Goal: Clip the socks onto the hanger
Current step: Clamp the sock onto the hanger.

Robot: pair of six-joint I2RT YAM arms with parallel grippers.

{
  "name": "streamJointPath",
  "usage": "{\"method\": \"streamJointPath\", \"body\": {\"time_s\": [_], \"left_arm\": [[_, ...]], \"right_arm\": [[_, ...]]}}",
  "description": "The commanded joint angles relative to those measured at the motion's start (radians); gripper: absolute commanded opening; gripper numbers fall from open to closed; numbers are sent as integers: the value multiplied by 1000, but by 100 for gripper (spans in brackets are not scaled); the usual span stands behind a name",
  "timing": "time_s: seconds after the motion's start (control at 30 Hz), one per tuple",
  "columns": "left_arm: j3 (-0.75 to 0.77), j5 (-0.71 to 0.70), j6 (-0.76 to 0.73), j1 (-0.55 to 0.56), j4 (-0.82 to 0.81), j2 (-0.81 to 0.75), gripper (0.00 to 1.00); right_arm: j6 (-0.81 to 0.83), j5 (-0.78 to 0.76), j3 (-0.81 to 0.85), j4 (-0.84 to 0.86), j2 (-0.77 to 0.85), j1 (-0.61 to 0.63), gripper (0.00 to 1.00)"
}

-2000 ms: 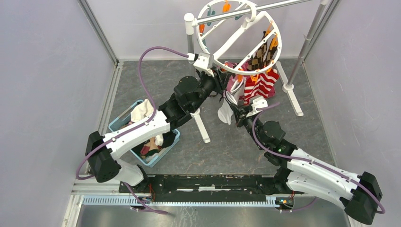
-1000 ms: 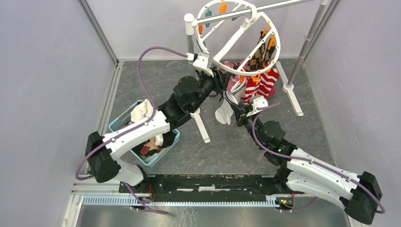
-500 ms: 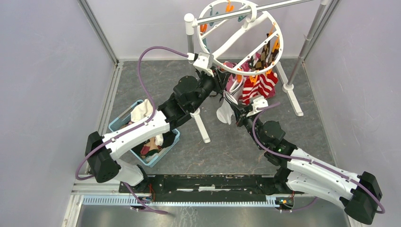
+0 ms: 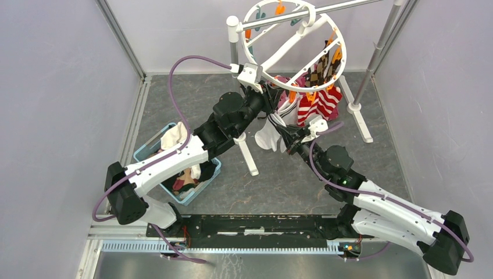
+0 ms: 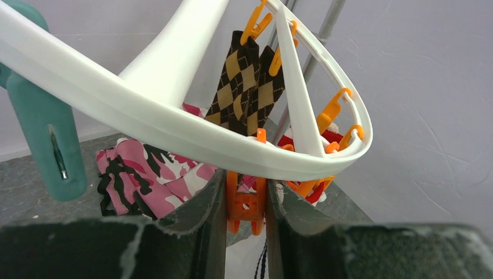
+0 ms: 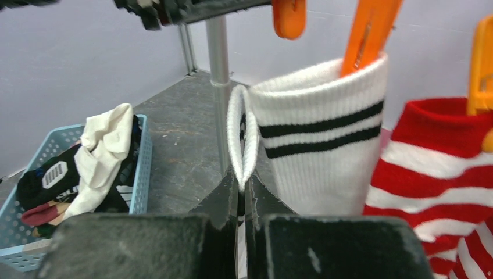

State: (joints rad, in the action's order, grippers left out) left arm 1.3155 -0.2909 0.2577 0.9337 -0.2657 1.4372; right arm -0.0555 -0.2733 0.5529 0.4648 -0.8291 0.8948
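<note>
Socks (image 4: 317,103) hang clipped along the hanger (image 5: 145,110) rim: two argyle socks (image 5: 247,87), two striped socks (image 6: 442,168) and one white sock (image 6: 320,151). Just beside that one, the right gripper (image 6: 241,200) pinches tight on a second white cuff (image 6: 241,133). The left gripper (image 5: 246,221) squeezes one orange clothespin (image 5: 246,203) under the rim.

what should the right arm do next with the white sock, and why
Probably lift the right gripper slightly, bringing the white sock cuff it pinches up into the orange clothespin that the left gripper squeezes under the hanger rim. The cuff hangs just below that pin, not yet clipped.
</note>
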Motion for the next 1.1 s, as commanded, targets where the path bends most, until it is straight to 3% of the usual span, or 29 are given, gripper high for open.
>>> {"method": "streamJointPath", "body": {"time_s": [0.0,0.2,0.7,1.07], "left_arm": [[42,-24,-44,7,-17,-21,2],[41,-22,-43,7,-15,-24,2],[43,-16,-41,7,-15,-23,2],[43,-8,-39,6,-15,-19,2]], "right_arm": [[-5,81,73,49,-29,1,0],[-19,125,120,39,-63,3,0],[-119,-145,165,-51,-83,3,0],[-97,-198,141,-51,-34,2,0]]}}
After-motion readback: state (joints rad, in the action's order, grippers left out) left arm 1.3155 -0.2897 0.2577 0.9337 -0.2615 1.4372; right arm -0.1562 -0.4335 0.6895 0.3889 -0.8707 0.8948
